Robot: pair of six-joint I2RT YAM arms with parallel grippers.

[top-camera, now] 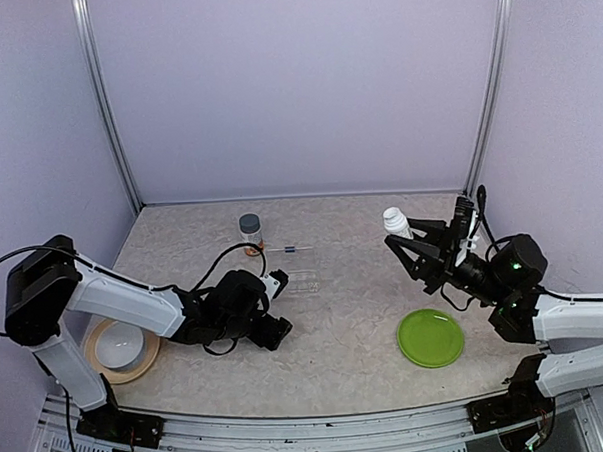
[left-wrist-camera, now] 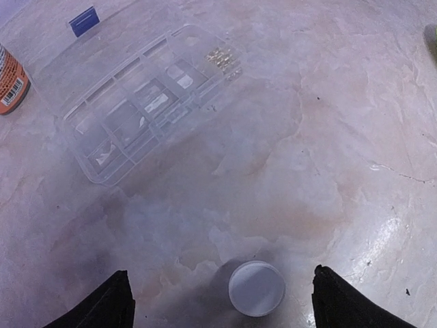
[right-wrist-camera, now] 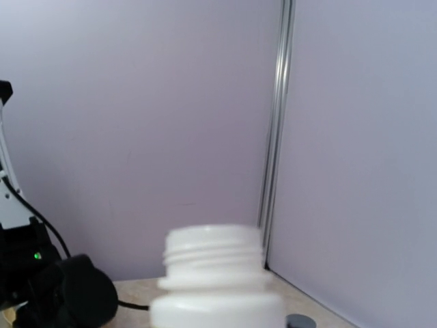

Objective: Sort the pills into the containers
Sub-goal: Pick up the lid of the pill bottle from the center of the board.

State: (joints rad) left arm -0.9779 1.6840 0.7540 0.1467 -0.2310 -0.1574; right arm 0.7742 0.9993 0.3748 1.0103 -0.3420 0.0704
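Note:
A clear bottle with a gray cap [top-camera: 250,228] and an orange label stands at the back; its label shows at the edge of the left wrist view [left-wrist-camera: 9,78]. My right gripper [top-camera: 402,232] is shut on a small white vial [top-camera: 394,220] and holds it raised off the table. The vial [right-wrist-camera: 217,287] has no cap and its threaded neck is open. My fingers are out of frame there. A white cap [left-wrist-camera: 257,288] lies flat on the table between the fingertips of my open left gripper [left-wrist-camera: 222,304], which also shows in the top view [top-camera: 277,312].
A clear pill organizer [left-wrist-camera: 143,102] with its lid open lies ahead of my left gripper, gold pills [left-wrist-camera: 225,60] in one end compartment. A green plate [top-camera: 431,337] lies at front right. A white bowl on a tan plate [top-camera: 120,346] sits at front left.

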